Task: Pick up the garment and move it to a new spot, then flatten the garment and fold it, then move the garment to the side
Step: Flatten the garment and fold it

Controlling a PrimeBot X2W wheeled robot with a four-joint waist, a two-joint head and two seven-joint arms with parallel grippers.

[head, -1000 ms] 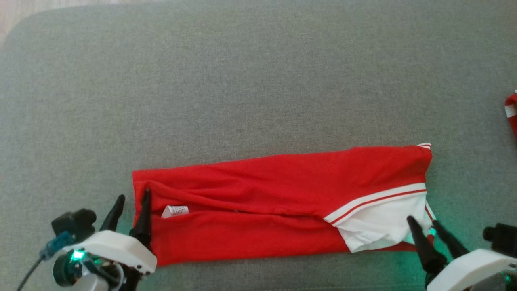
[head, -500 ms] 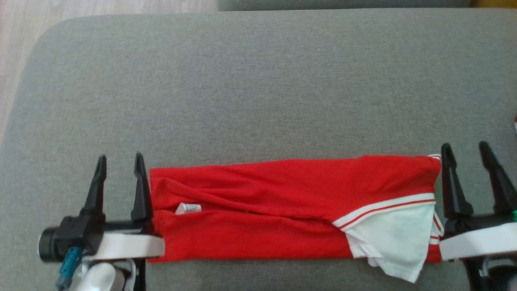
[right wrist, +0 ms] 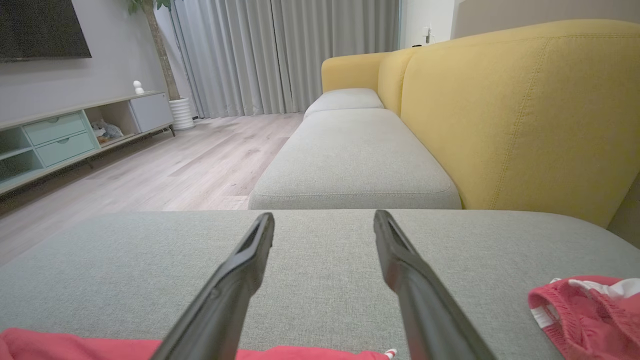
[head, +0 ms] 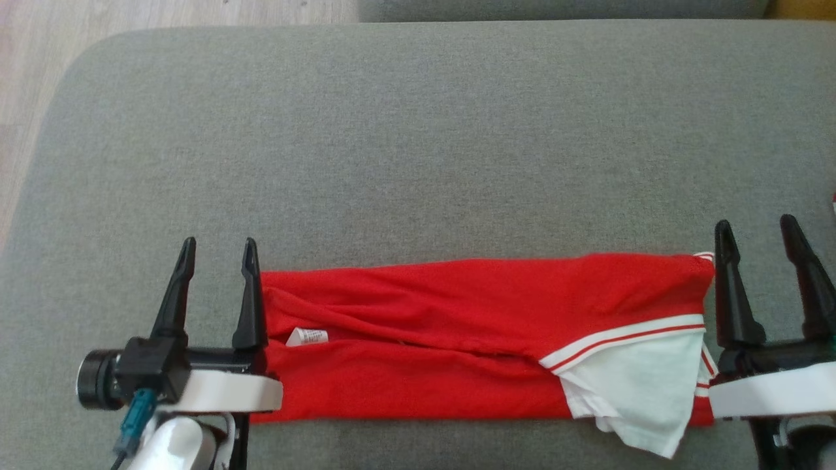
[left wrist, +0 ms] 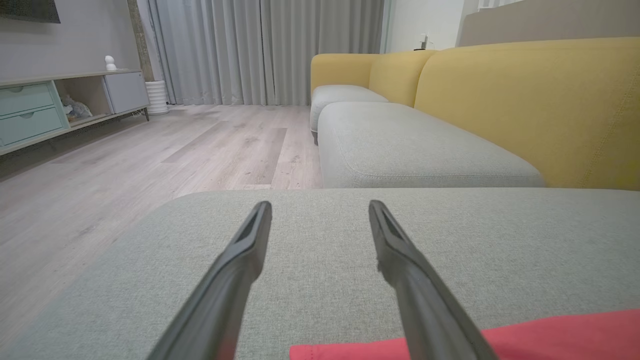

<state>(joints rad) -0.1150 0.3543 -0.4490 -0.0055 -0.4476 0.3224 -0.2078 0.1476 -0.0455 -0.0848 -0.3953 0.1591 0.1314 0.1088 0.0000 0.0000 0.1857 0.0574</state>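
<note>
The garment (head: 457, 339) is red with a white, red-striped panel at its right end. It lies folded into a long flat band across the near part of the grey cushion (head: 405, 143). My left gripper (head: 217, 243) stands open just off the band's left end, its inner finger raised above the cloth edge. Off the right end my right gripper (head: 756, 223) is open too, holding nothing. In the left wrist view the garment (left wrist: 550, 335) shows as a red strip at the bottom right, beside the gripper (left wrist: 320, 204). In the right wrist view the garment (right wrist: 75, 345) lies along the bottom, under the gripper (right wrist: 324, 214).
A second red and white cloth (right wrist: 590, 310) lies bunched on the cushion to the right. Beyond the cushion stand more grey seats (left wrist: 410, 145) with yellow backrests (right wrist: 500, 115). Wooden floor (head: 39, 85) lies past the cushion's rounded left corner, with a low cabinet (left wrist: 40, 110) across the room.
Both grippers have risen and turned to point forward beside the garment. The head camera shifted, so the whole picture moved.
</note>
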